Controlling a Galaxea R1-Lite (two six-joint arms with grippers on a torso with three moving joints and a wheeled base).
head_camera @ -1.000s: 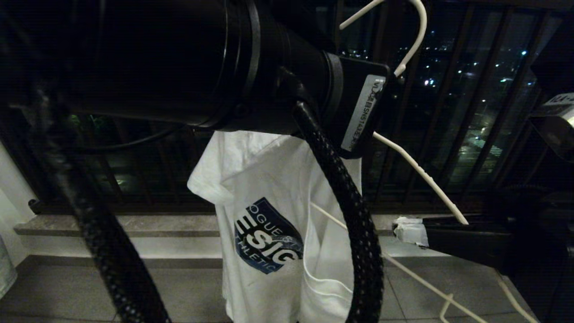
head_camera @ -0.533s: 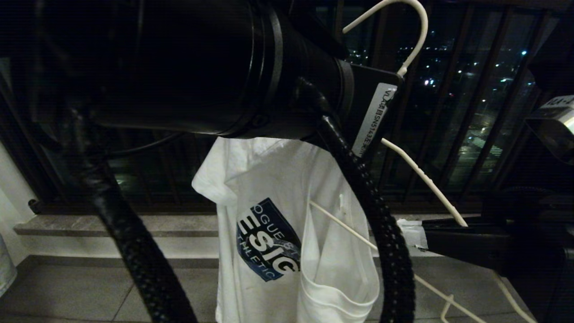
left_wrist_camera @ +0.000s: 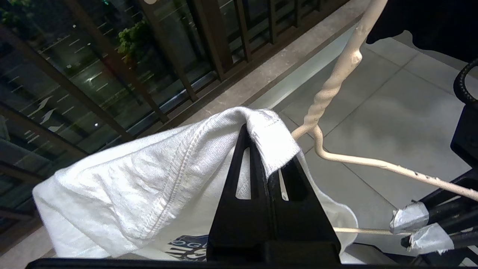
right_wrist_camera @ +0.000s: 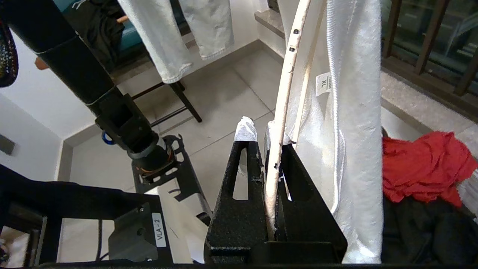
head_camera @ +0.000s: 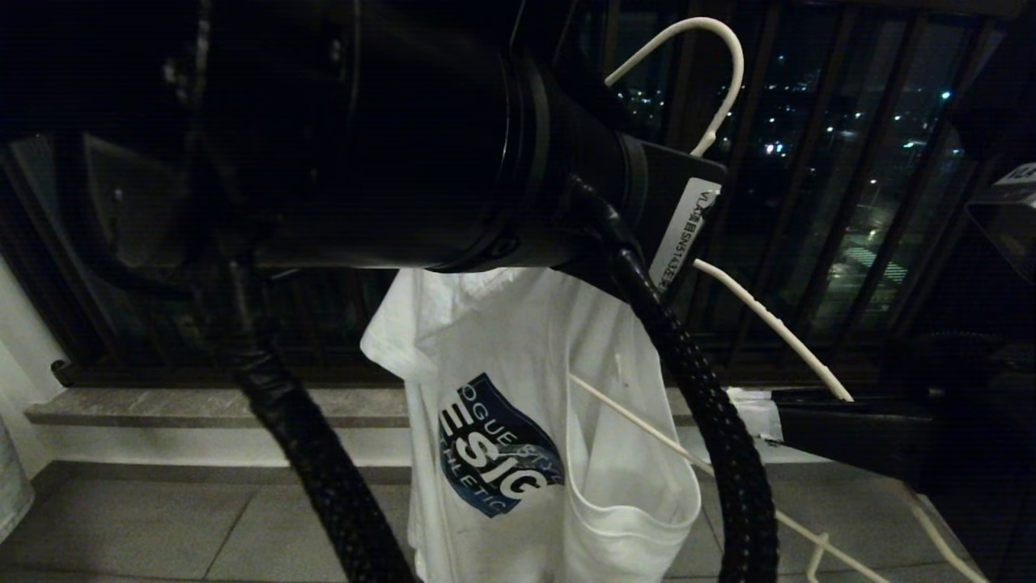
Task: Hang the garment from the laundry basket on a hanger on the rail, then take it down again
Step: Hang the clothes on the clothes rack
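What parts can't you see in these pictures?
- White T-shirt with a blue chest print: its top is hidden in the head view by the black left arm.
- Thin off-white wire hanger: its neck is behind that arm too; its lower end is cut off at the bottom edge.
- Print letters: partly lost in a fold.
- Rail and basket: not in any view.

A home balcony at night: railing bars [head_camera: 817, 202], tiled floor [head_camera: 146, 526], hanging laundry [right_wrist_camera: 179, 33].

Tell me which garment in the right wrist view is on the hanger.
The white T-shirt with the XL label, draped beside the hanger that the right gripper clamps. The pale denim piece hangs apart; the red cloth lies crumpled below.
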